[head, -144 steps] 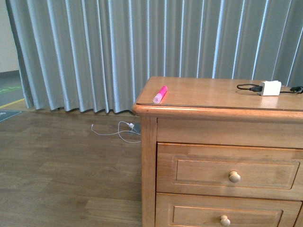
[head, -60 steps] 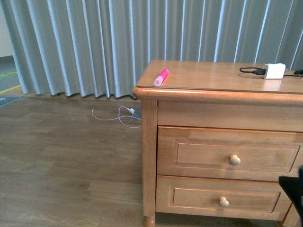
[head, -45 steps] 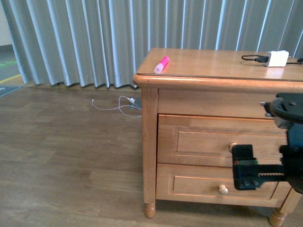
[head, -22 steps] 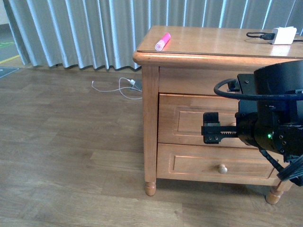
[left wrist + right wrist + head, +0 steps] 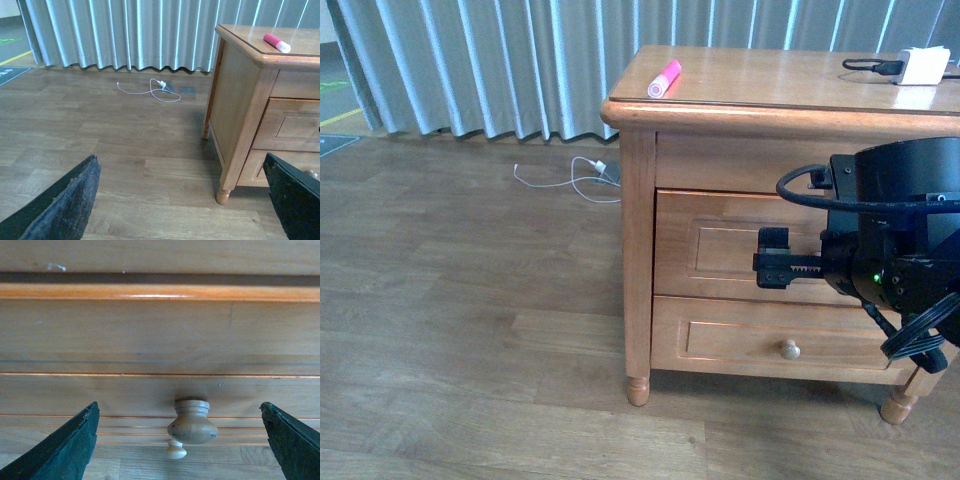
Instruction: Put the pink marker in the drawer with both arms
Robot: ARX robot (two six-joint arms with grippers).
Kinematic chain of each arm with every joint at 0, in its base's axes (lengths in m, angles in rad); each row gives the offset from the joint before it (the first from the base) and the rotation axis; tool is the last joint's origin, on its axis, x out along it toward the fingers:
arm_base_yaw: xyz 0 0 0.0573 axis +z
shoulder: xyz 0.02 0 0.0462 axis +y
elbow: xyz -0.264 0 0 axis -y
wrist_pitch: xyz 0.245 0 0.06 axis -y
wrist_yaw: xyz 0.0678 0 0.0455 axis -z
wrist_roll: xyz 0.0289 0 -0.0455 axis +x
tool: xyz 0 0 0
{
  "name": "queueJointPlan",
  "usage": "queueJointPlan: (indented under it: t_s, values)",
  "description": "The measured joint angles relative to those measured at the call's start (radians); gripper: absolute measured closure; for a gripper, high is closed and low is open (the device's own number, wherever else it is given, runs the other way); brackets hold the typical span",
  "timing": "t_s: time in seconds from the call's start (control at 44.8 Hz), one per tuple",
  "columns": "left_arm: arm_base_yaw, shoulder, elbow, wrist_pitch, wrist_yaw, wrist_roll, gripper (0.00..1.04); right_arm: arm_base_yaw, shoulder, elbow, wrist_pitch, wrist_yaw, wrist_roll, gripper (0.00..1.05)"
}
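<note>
Pink marker [image 5: 663, 78] — lies on cabinet [image 5: 790, 95] top, near front corner. Drawer [image 5: 720, 250] shut. Right end effector [image 5: 177, 405]: fingers apart, squared to knob [image 5: 192, 421], likely to pull. Left end effector [image 5: 179, 159]: apart, empty — free for the marker.

The pink marker [image 5: 276, 42] is seen lying on the cabinet [image 5: 240, 95] top (a white cable [image 5: 150, 90] is strewn across the floor [image 5: 100, 130]) beyond the widely parted fingers of the left pincer [image 5: 180, 160].
</note>
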Motion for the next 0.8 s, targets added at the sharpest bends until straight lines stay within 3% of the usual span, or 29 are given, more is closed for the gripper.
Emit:
queueJointPlan:
  t_s: [0.469,0.804]
  values:
    - [0.0,0.0,0.0,0.0,0.0,0.0,0.06,0.0,0.034,0.018,0.016,-0.003,0.0,0.1]
    - [0.0,0.0,0.0,0.0,0.0,0.0,0.06,-0.003,0.034,0.018,-0.005,0.008,-0.02,0.75]
